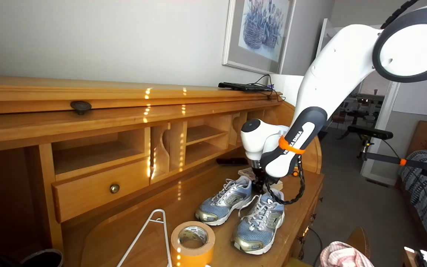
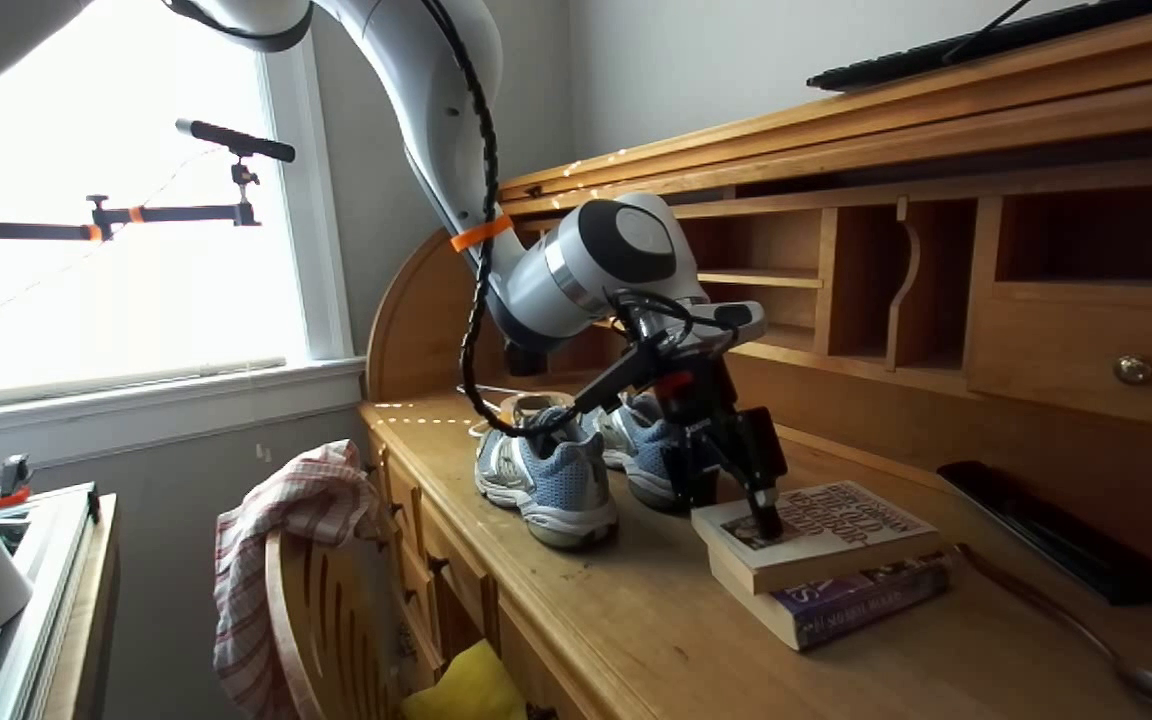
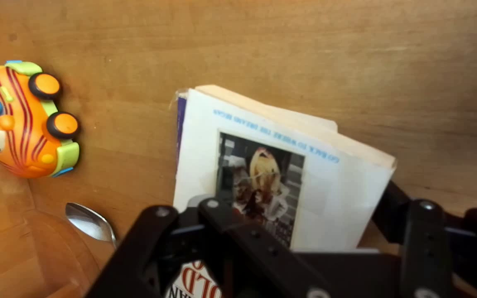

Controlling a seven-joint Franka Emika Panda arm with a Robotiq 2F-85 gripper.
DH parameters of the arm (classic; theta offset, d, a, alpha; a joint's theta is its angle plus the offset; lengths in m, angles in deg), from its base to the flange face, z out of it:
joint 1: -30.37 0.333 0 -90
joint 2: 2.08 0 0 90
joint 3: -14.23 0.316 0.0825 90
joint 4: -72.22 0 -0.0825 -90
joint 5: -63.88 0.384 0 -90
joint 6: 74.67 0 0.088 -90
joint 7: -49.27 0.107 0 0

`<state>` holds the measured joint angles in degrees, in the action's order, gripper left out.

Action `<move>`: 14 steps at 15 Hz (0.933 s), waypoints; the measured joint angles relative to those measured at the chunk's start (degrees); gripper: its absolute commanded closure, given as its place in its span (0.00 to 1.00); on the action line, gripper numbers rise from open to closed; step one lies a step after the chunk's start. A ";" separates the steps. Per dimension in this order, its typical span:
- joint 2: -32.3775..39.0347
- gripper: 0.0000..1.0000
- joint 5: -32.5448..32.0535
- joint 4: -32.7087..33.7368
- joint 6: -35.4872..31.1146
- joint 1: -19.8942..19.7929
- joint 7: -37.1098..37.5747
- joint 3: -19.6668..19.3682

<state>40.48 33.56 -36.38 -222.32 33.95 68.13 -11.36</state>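
A robot's hand [image 2: 732,500] hangs at a white-covered upper book [image 2: 861,527], which lies flat on a purple-spined lower book [image 2: 871,602] on a wooden desk [image 2: 656,630]. We see the fingers [image 2: 768,520] spread — one over the upper book, the other just past its edge — pinching nothing visible; we cannot tell whether either touches it. A blue-grey shoe [image 2: 561,490] stands near the hand. The wrist view shows an orange toy [image 3: 25,124] well apart from the books, and a spoon [image 3: 89,221] nearer them. We judge the step in hand to be lining up with the upper book; the next move seems to call for setting both fingers evenly about it, without nudging the lower book.
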 measured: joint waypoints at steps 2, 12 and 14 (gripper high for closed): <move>0.30 0.66 0.00 0.17 0.15 0.65 1.51 -0.59; 0.28 0.96 -0.03 1.63 2.63 2.53 4.94 -3.12; 0.05 0.94 -0.03 1.75 2.84 2.56 5.32 -3.33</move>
<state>40.53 33.52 -34.63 -219.48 36.51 73.45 -14.68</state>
